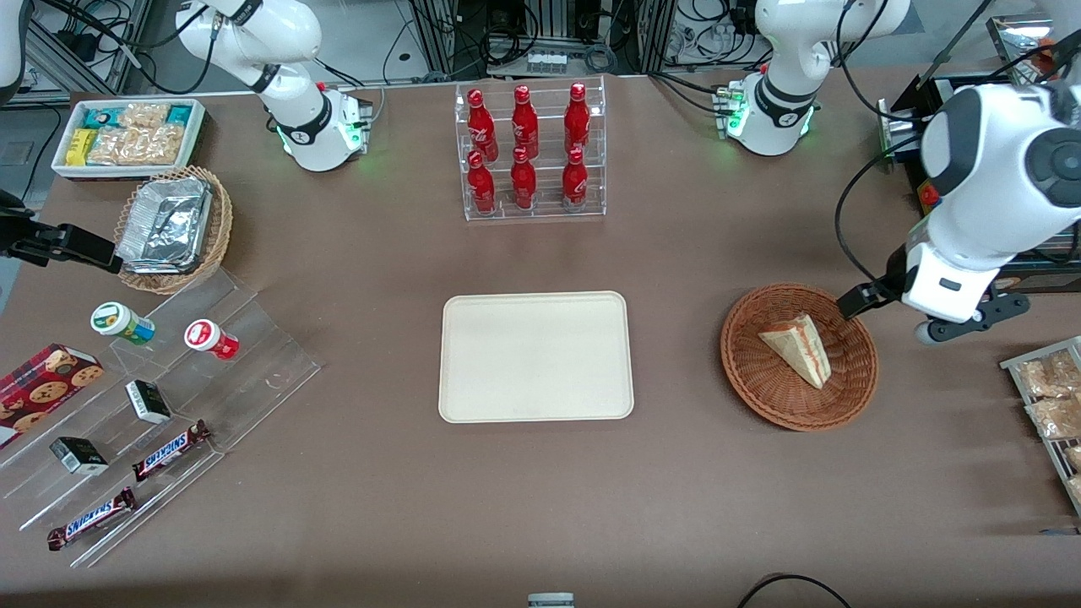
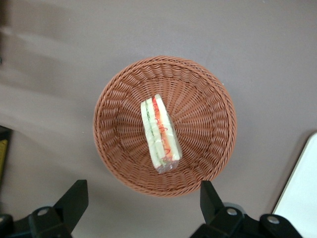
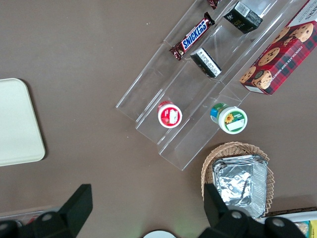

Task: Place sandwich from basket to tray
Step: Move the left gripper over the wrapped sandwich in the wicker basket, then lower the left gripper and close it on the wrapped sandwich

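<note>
Overhead, gripper (image 2: 141,206) hangs spread wide above basket (image 2: 210,148), framing sandwich (image 2: 159,134) for descent; tray (image 1: 535,355) waits bare.

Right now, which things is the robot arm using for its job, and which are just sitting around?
For the job: sandwich, basket, tray, the open gripper above the basket.

Just sitting around: red bottles, Snickers bars, cookie box, foil trays.
</note>
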Robot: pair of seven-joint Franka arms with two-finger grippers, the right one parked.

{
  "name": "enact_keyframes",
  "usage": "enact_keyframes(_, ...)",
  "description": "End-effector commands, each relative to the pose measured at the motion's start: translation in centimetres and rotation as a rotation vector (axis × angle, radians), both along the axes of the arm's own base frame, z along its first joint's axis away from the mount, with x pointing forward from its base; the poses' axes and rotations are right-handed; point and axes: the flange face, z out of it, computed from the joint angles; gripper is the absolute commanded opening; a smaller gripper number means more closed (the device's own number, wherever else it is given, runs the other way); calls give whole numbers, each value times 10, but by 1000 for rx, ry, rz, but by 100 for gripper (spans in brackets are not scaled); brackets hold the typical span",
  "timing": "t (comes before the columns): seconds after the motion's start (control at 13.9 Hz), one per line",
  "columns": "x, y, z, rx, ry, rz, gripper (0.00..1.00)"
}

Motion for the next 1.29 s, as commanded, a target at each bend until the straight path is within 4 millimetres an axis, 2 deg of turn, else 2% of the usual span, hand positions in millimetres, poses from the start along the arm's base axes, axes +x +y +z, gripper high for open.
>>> enact_keyframes(0.0,-10,-7,-24,12,-22,58,100)
enact_keyframes(0.22,-20,-7,-57,10,-21,70,100)
enact_keyframes(0.58,-26,-7,-99,9,-3,174,100)
enact_keyframes(0.94,-14,-11,-142,-8,-25,204,100)
enact_keyframes(1.22,-12,-22,-163,-15,-18,228,100)
